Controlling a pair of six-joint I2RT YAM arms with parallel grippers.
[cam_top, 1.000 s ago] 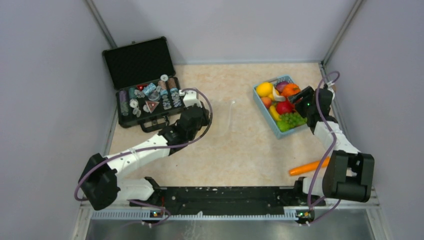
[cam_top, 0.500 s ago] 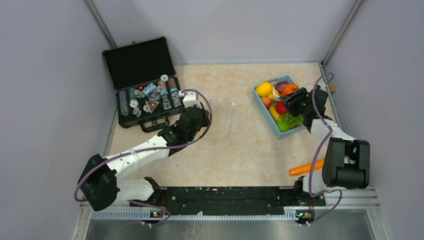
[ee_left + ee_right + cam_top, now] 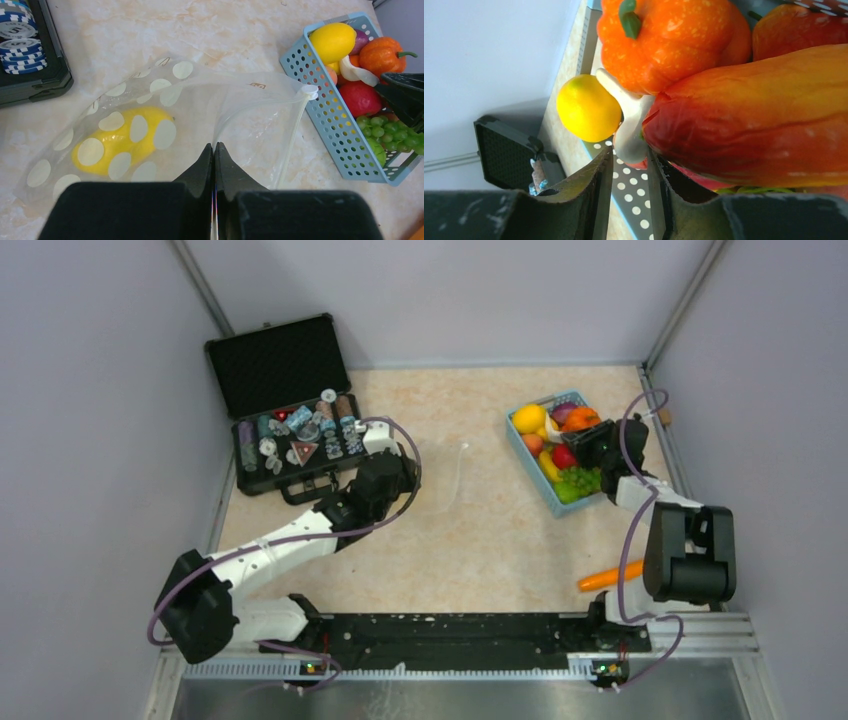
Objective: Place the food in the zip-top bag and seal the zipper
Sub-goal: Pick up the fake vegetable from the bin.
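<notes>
Well, the left gripper [image 3: 214,150] was shut tight on the clear dotted plastic zip-top bag [image 3: 235,115] beside the light-blue plastic basket [image 3: 320,100] to hold its mouth up, while the right gripper [image 3: 629,165] sat close around a white toy food piece [image 3: 626,135] inside that basket, but I could not tell if it held it.

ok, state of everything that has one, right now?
zip-top bag, mouth open, yellow fruit inside
zipper, unsealed
black case, lid open
left gripper, shut on zip-top bag
right gripper, in blue basket, jaws narrowly apart, grip unclear
carrot, lying on table, outside bag
</notes>
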